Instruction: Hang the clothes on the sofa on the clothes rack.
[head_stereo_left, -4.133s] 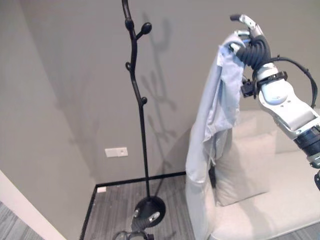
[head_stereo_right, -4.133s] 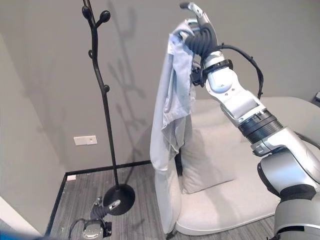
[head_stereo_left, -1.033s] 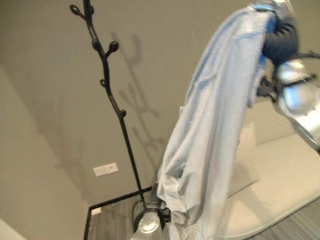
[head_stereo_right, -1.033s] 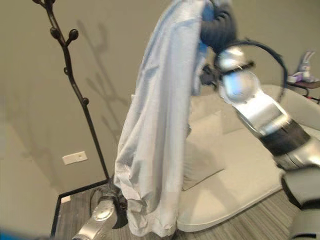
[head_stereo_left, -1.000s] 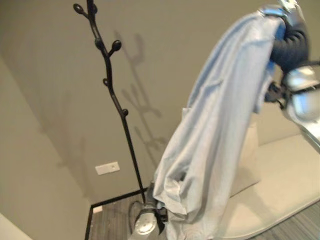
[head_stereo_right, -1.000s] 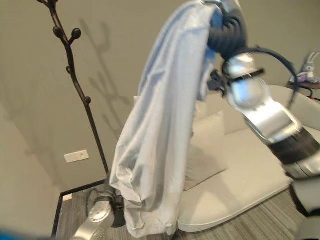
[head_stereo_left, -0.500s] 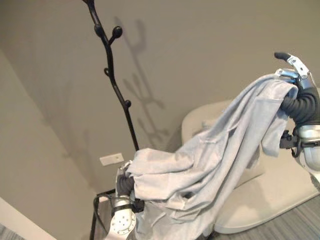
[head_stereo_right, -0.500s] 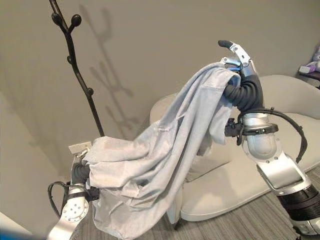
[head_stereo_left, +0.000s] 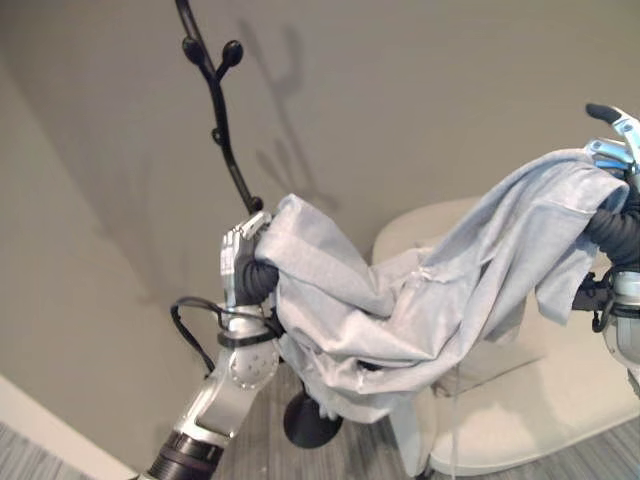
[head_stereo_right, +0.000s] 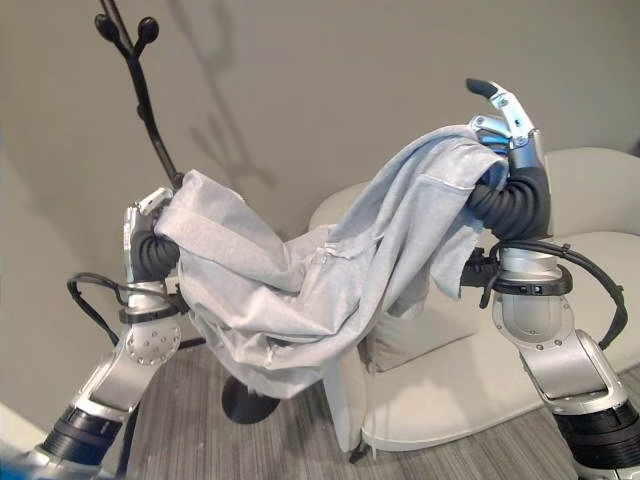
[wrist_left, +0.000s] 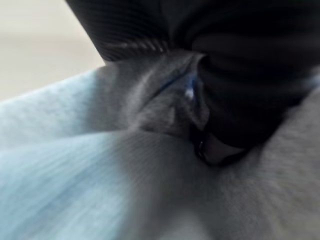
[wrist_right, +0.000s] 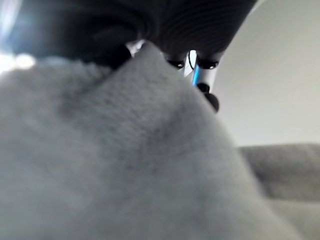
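Observation:
A light grey-blue garment (head_stereo_right: 320, 290) hangs stretched between my two hands and sags in the middle. My left hand (head_stereo_left: 240, 262) is raised beside the stem of the black clothes rack (head_stereo_left: 215, 95), fingers curled into one end of the cloth. My right hand (head_stereo_right: 507, 125) is held high at the right, the other end draped over it and pinched, one finger pointing up. The rack's knobbed pegs (head_stereo_right: 145, 30) rise above and behind the left hand. In the left wrist view the cloth (wrist_left: 100, 190) lies against the dark cover, and in the right wrist view the cloth (wrist_right: 125, 170) presses close.
A white rounded sofa (head_stereo_right: 455, 400) with a pale cushion (head_stereo_right: 410, 335) stands behind and below the garment. The rack's round base (head_stereo_left: 310, 420) rests on grey striped floor near the sofa's edge. A plain grey wall is behind everything.
My left hand has risen from low down to beside the rack's stem, lifting the garment's lower end. The right hand has come down a little. The view has shifted.

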